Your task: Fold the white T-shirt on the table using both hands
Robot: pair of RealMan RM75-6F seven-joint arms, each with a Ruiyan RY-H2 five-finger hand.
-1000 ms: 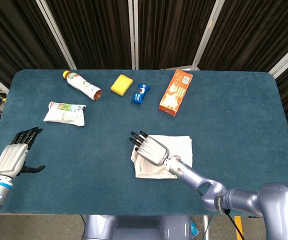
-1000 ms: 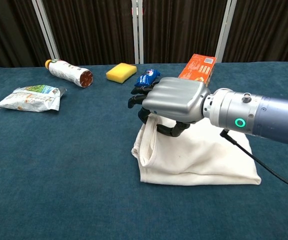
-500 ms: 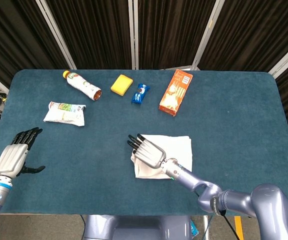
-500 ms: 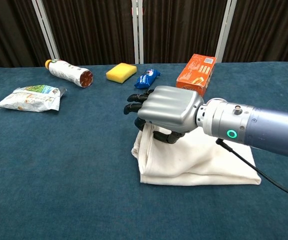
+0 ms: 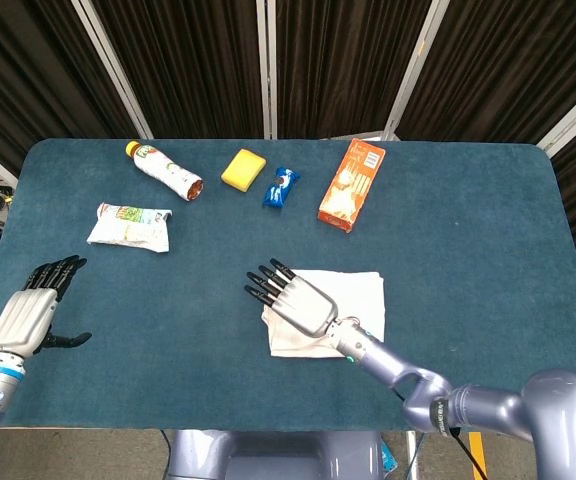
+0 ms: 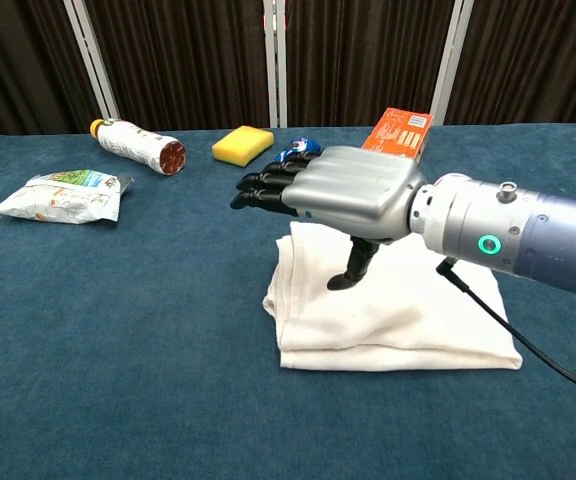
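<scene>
Right robot hand [image 5: 293,299]: palm down, fingers [image 6: 268,186] extended straight and apart, pointing away from robot and toward its left; thumb angled downward beneath palm; nothing held. Right forearm extends from lower right of head view, wrist straight, green indicator ring lit.

Left robot hand [image 5: 30,312]: at left near edge of surface [image 5: 468,230], fingers extended and spread, thumb out to side; nothing held. Visible in head view only.
</scene>
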